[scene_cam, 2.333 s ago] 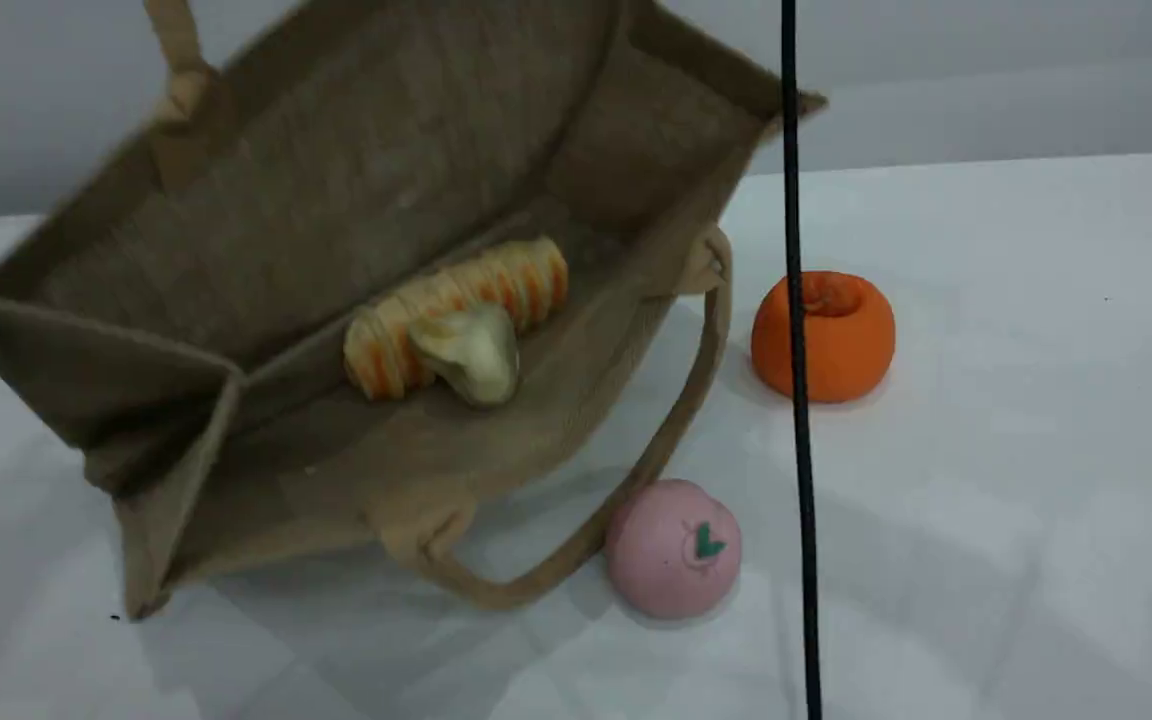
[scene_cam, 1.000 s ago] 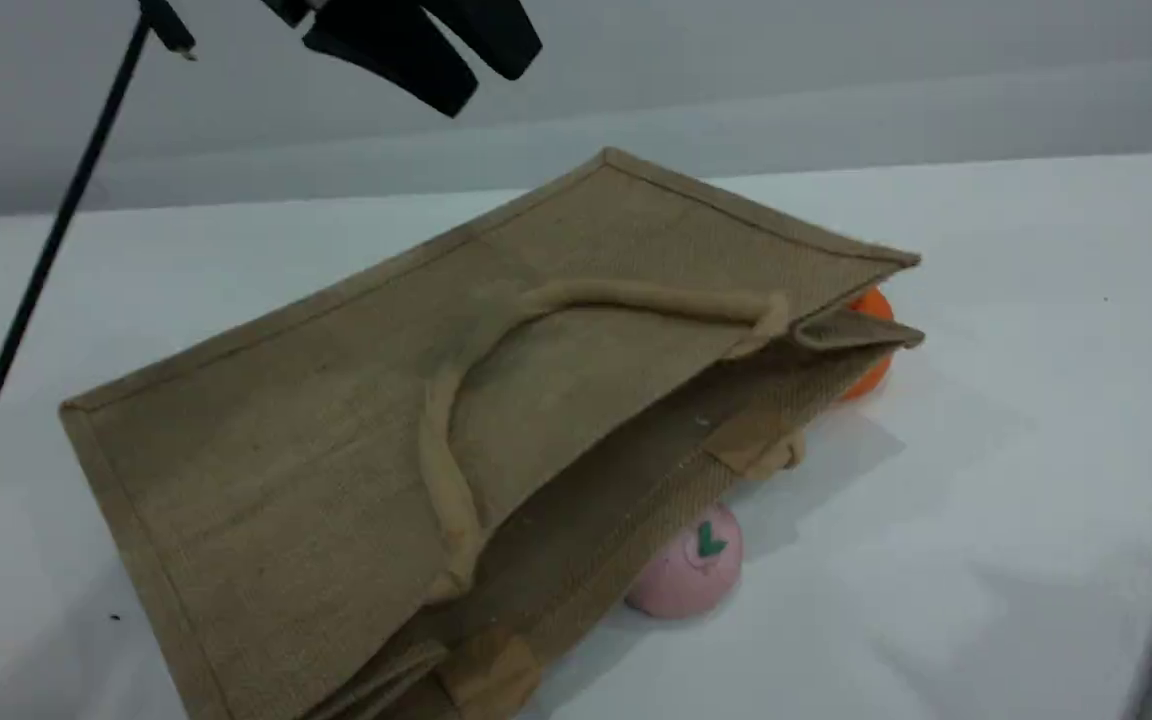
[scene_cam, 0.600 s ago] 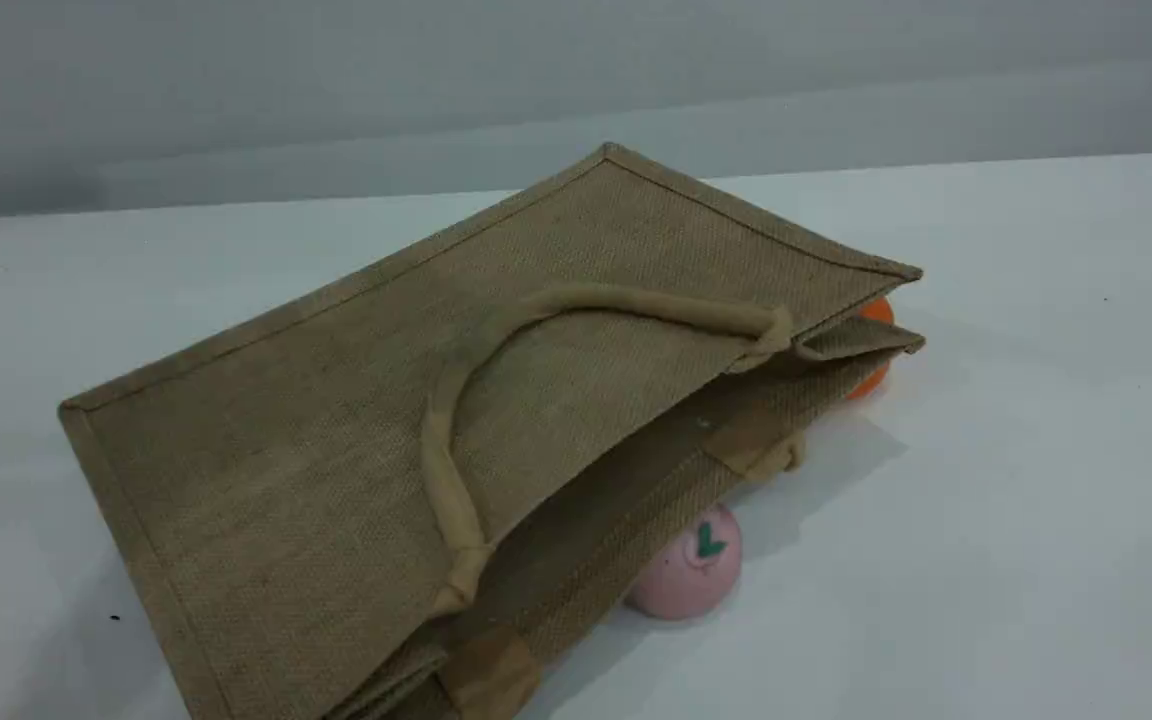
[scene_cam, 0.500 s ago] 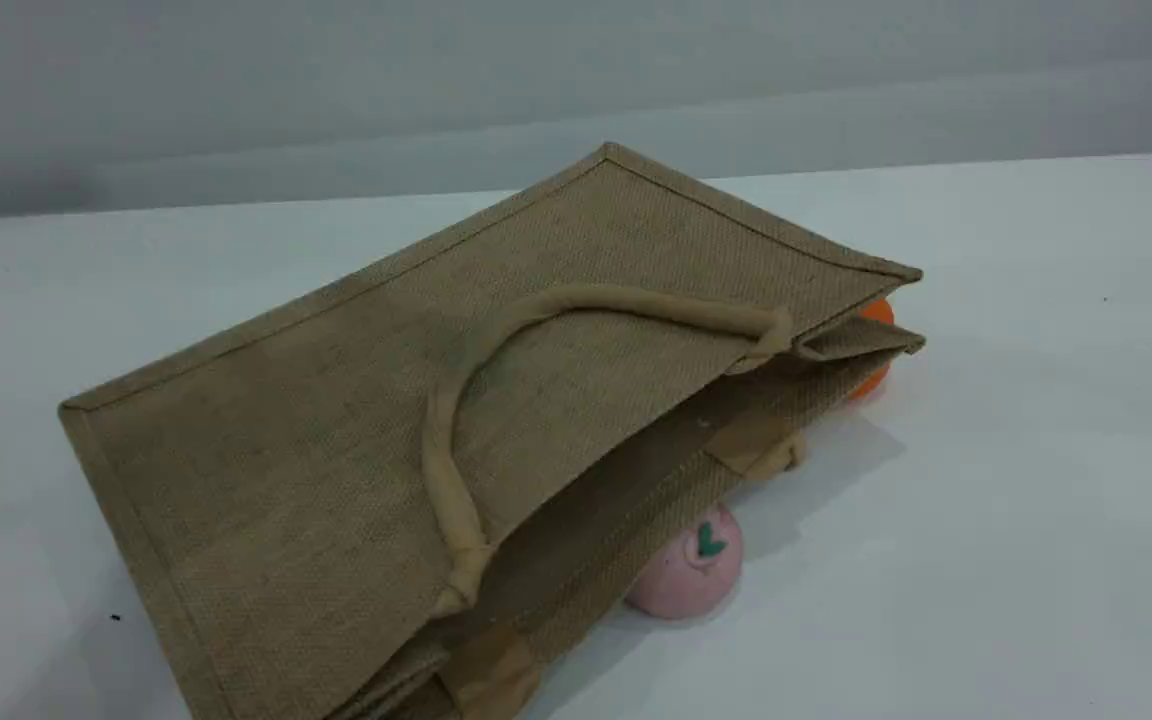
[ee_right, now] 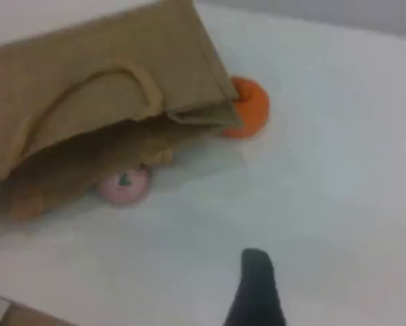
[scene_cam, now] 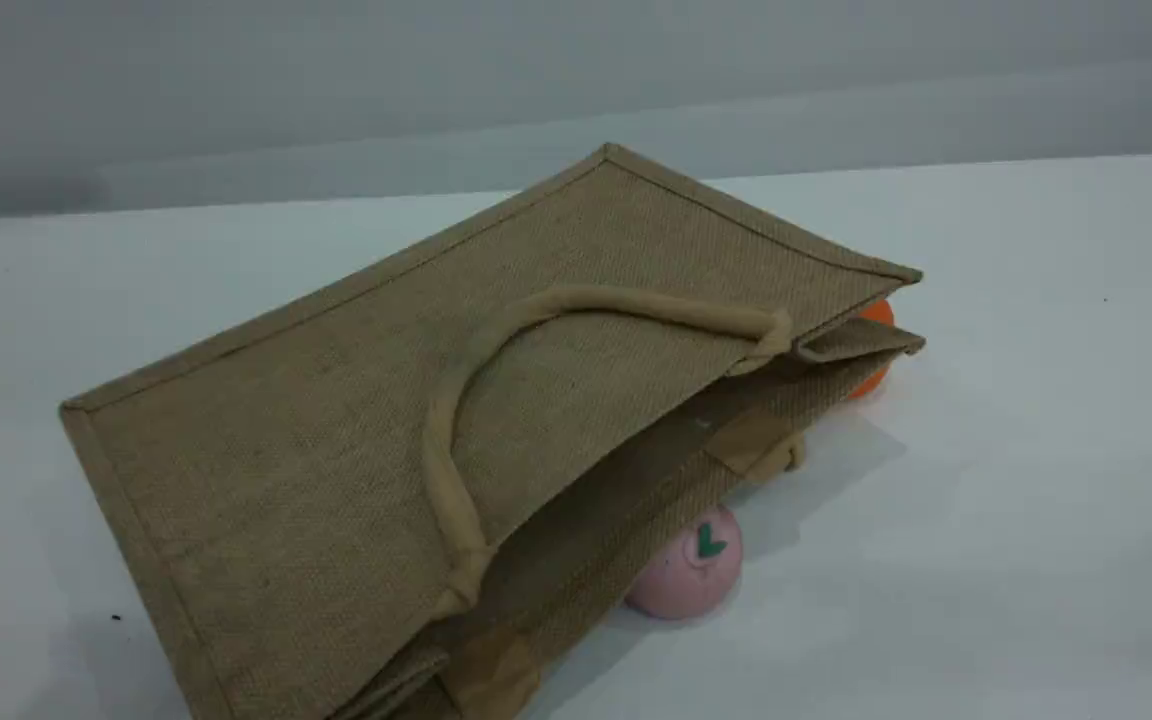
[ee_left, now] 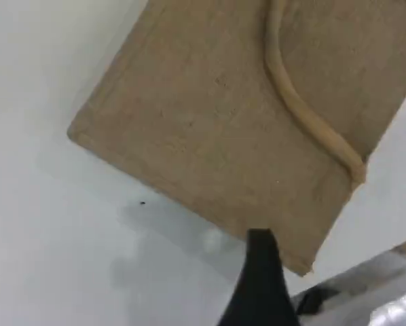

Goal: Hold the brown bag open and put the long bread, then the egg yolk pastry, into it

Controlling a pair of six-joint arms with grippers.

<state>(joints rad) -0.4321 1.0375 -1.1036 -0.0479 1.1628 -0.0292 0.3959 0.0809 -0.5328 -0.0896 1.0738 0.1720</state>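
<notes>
- The left hand [ee_left: 259, 285] hangs above the surface [scene_cam: 1036, 500], clear of everything; only one dark fingertip shows in its own view, so the gap is not visible there, though it appears spread apart and holds nothing.
- The right hand [ee_right: 255, 288] likewise hovers over bare surface, one fingertip in view, seemingly apart and empty.
- At 12 o'clock from the left fingertip lies the brown bag [scene_cam: 356, 420], collapsed flat on its side, its handle [scene_cam: 496, 330] draped across the upper panel.
- Its mouth faces 4 o'clock in the scene view, a narrow slit; the long bread and the egg yolk pastry cannot be seen, presumably inside.
- The pink ball [scene_cam: 688, 570] touches the bag's lower lip; the orange ball [scene_cam: 874, 345] sits just behind its corner.
- My judgement: nothing remains but to keep both hands high and clear, so no finger snags the handle.
</notes>
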